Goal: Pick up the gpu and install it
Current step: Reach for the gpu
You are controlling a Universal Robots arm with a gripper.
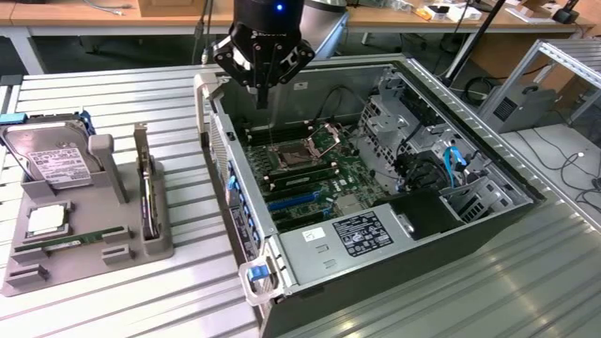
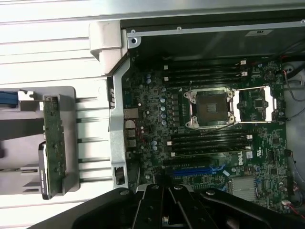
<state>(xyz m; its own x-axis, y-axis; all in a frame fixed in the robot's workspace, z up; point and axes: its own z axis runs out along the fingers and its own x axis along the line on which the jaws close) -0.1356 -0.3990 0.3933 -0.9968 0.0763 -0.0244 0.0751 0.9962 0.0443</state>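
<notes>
- The end effector (image 1: 261, 98) hangs with its fingers together, holding nothing, over the far corner of the open computer case (image 1: 404, 289), above the green motherboard (image 1: 319, 176).
- The gpu (image 1: 143, 184), a thin dark slab, stands on edge in the grey moulded holder (image 1: 160, 246) on the ribbed metal counter (image 1: 112, 91), toward the exterior view's left. Upright like this, it is probably easy to pinch.

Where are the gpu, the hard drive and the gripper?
gpu (image 1: 146, 201), exterior view, the thin edge of the upright card.
hard drive (image 1: 58, 160), exterior view, its white label.
gripper (image 1: 262, 101), exterior view, between the tips of its shut fingers.
</notes>
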